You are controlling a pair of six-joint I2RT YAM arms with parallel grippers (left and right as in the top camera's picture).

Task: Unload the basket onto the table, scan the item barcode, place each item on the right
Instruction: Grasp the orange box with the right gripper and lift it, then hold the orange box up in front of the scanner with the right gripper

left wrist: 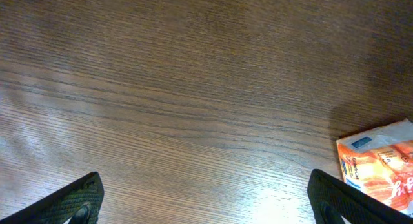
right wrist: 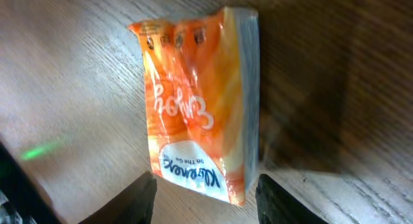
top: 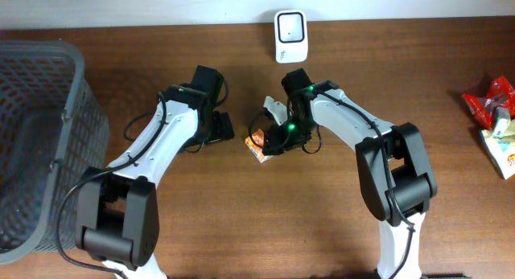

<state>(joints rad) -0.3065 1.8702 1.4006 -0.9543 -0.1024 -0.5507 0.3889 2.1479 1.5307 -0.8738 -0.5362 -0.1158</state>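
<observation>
Orange tissue packet (right wrist: 197, 101) is lying flat on the wooden table (left wrist: 193, 88), between the two arms and a little in front of the white scanner (top: 290, 36). Right gripper (right wrist: 206, 195) is hovering directly over it, jaws standing parted, the packet's near end sitting between the fingertips with no clear pinch. Left gripper (left wrist: 205, 192) is hanging just beside the packet, jaws spread wide and holding nothing; grey basket (top: 40, 134) is sitting far left, loose snack packets (top: 495, 122) far right.
</observation>
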